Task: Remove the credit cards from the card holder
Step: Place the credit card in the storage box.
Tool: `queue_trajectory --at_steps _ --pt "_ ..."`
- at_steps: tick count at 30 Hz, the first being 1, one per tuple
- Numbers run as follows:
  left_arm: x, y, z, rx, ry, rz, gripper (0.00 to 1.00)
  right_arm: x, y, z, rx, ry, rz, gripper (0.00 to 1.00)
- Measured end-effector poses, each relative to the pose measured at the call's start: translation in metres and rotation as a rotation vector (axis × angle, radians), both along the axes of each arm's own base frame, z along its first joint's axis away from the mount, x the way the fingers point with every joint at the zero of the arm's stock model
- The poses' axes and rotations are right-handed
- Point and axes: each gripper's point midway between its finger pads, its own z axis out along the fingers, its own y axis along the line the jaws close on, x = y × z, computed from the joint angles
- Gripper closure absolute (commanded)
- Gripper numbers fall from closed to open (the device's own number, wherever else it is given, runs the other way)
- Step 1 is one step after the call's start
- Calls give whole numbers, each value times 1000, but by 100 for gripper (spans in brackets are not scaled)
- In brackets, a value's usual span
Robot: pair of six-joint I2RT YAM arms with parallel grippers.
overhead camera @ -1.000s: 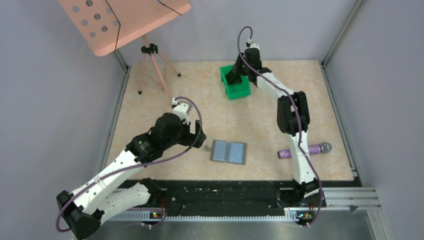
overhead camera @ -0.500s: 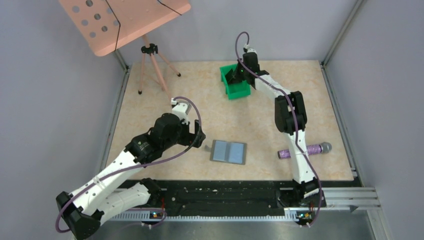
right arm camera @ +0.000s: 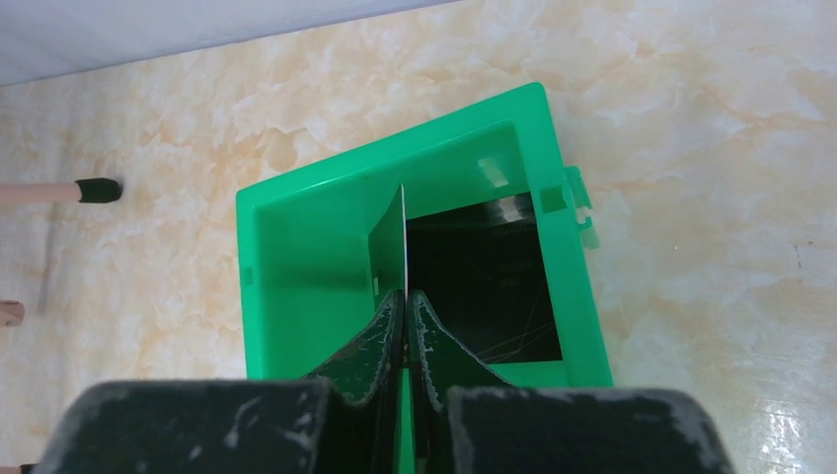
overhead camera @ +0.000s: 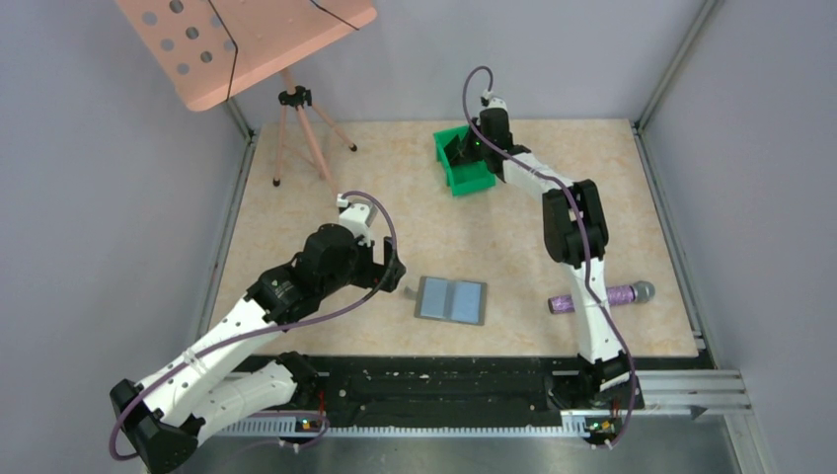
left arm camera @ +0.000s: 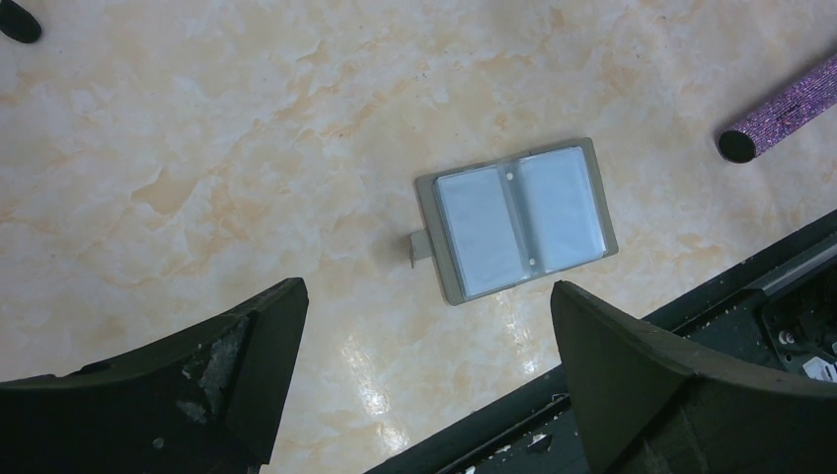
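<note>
**Progress.** The card holder (left arm camera: 518,219) lies open and flat on the table (overhead camera: 395,197). It sits in the lower centre of the overhead view, close to the front rail. Its two light blue pockets face up and look empty. The left wrist view is too coarse, however, to rule out a pale card behind the plastic.

At upper centre of the overhead view stands the green bin (right arm camera: 390,133). A dark card (right arm camera: 484,281) lies flat on its floor. A second, dark card (right arm camera: 391,237) is held edge-on above the bin's interior.

In my judgement the extraction is largely done. What is left is to let go of the held card and to confirm that the holder has no further leaves.

**Right arm.** It reaches to the far side of the table with the wrist tipped down over the bin. The right gripper (right arm camera: 406,296) has its fingers pressed together, pinching an edge of the second card.

**Left arm.** It is bent low at the lower left of the overhead view. The left gripper (overhead camera: 393,279) is just left of the holder and apart from it. Its camera looks down on the holder. The jaws are spread wide and hold nothing.

**Other items.** A purple cylinder (overhead camera: 592,297) lies right of the holder, well apart from it.
</note>
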Motion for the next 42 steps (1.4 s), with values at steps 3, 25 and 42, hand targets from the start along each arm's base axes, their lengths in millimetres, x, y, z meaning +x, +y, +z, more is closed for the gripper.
queue_trajectory --at_steps 3,25,42 --pt "0 0 0 0 0 0 1 1 -1 0 7 -5 -1 100" --pt "2 0 -5 14 10 6 1 -2 -8 5 31 -15 -8 100" --pt "2 0 -5 15 10 6 1 -3 -16 15 31 -24 -28 100"
